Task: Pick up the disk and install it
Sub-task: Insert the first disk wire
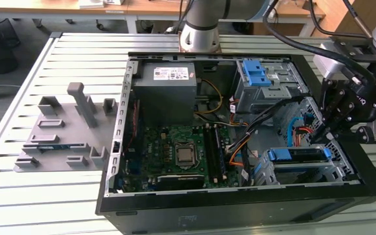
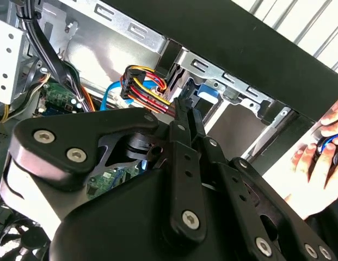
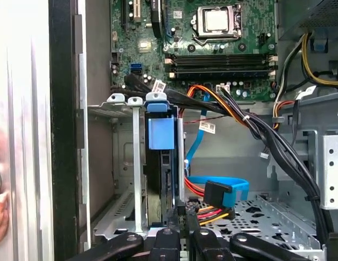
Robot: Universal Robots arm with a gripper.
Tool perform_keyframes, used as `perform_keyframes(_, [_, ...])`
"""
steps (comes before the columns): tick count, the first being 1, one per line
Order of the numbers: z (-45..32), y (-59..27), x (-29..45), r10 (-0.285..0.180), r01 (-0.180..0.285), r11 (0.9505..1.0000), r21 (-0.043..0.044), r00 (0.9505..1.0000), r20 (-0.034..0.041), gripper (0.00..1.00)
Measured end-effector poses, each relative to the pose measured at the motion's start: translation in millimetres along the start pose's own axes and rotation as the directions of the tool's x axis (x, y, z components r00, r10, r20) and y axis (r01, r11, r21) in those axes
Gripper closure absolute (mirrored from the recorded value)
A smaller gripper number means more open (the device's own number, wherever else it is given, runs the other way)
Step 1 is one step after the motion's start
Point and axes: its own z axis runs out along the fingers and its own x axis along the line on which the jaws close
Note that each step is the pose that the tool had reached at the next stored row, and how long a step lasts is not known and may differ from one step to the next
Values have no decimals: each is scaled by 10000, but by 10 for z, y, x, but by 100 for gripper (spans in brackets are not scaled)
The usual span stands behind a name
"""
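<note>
An open computer case (image 1: 240, 205) is laid on its side on a slatted counter (image 1: 18, 191), and everything below is placed relative to that case. The disk (image 1: 297, 154), marked by its blue frame, is seen seated in the drive cage (image 1: 344, 169) at the case's corner on the exterior view's right, near the front edge. In the first wrist view the disk (image 3: 159, 179) is stood on edge between the cage's metal rails, with its blue tab (image 3: 160, 132) uppermost.

The pincer (image 1: 327, 131) is held just above the cage, at the case's wall on the exterior view's right. In the first wrist view its fingertips (image 3: 179, 209) are seen drawn close together at the disk's lower edge, beside a bundle of red, yellow and black wires (image 3: 212, 212); whether the disk is gripped or merely touched cannot be told. In the second wrist view the fingers (image 2: 182, 117) are pointed into the cage next to a wire connector (image 2: 144, 89).

Inside the case, the motherboard (image 1: 175, 152) is mounted in the middle, a grey power supply (image 1: 168, 90) lies toward the far wall, and a blue latch piece (image 1: 256, 73) sits on the far bay. A blue flat cable (image 3: 220, 187) is curled near the cage.

A grey fixture plate (image 1: 60, 142) is set on the counter beyond the case's wall on the exterior view's left. A hand (image 2: 321, 157) is visible outside the case in the second wrist view.
</note>
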Motion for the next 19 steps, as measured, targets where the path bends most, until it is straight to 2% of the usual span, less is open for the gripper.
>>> perform_keyframes(5, [15, 13, 1, 307, -307, 9995, -7, 9995, 4, 84])
perform_keyframes(19, [89, 40, 52, 308, -308, 9995, -9, 9995, 3, 84])
